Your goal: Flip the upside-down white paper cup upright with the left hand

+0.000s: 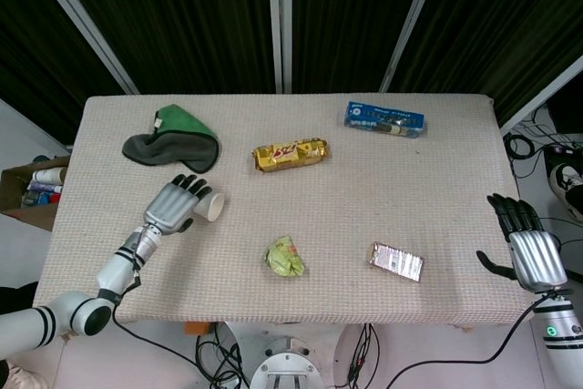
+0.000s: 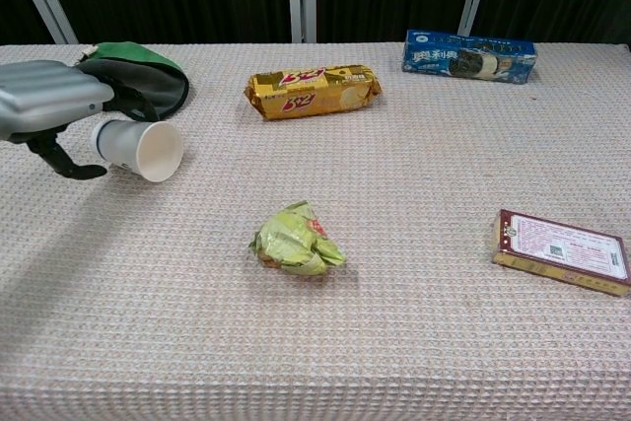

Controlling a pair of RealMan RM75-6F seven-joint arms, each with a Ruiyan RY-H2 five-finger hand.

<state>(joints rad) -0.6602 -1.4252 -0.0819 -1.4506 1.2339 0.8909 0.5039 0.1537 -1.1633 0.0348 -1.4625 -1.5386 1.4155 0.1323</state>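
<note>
The white paper cup (image 1: pixel 211 207) (image 2: pixel 138 150) lies on its side on the left part of the table (image 1: pixel 437 189), beside my open left hand. Its open mouth faces right and toward the table's front. The fingers lie over the cup's top and the thumb stands clear of the cup. My right hand (image 1: pixel 533 257) hangs beyond the table's right edge with its fingers apart and nothing in it; the chest view does not show it.
A green and grey cloth (image 1: pixel 173 138) (image 2: pixel 138 76) lies just behind the cup. A gold biscuit pack (image 1: pixel 291 154), a blue cookie box (image 1: pixel 383 118), a crumpled green wrapper (image 1: pixel 285 256) and a flat pink box (image 1: pixel 396 261) are spread across the table.
</note>
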